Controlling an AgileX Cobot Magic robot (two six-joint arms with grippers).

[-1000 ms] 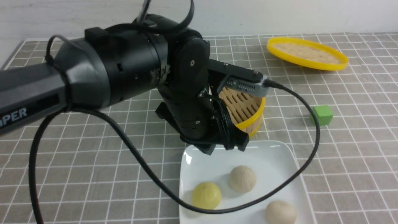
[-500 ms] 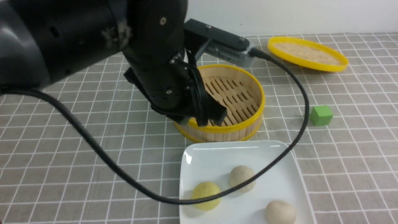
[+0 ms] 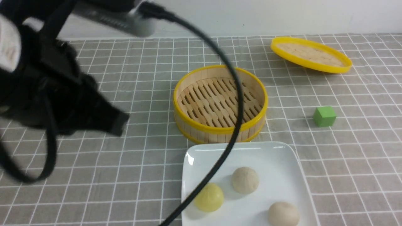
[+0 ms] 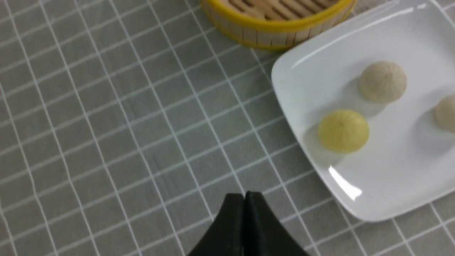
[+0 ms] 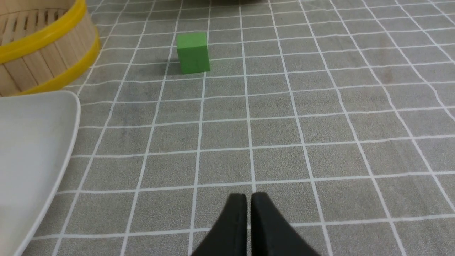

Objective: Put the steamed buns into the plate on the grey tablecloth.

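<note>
3 steamed buns, all in the plate (image 3: 276, 157), which lies on the grey tablecloth (image 3: 361, 163): 1 yellow bun (image 3: 209, 197) nr the plate's left edge, 1 pale bun (image 3: 245, 180) just beside it toward the plate's middle, 1 more pale bun (image 3: 283, 214) at the plate's near-right part, apart from the other 2. None touch each other. 1 bamboo steamer basket (image 3: 220, 103) w/ yellow rim sits just behind the plate, almost touching its far edge; nothing inside it but slats. 1 yellow-rimmed lid (image 3: 311, 54) lies well behind & right of the plate. 1 green cube (image 3: 324, 116) stands right of the basket, behind the plate's right corner. 2 grippers: left gripper (image 4: 244, 199) has tips pressed together, holding nothing, above bare cloth left of the plate; its arm (image 3: 47, 91) is blurred in front view, w/ 1 black cable (image 3: 234, 125) looping across basket & plate. Right gripper (image 5: 248, 202) also pressed together, holding nothing, over cloth right of the plate, cube beyond it.
</note>
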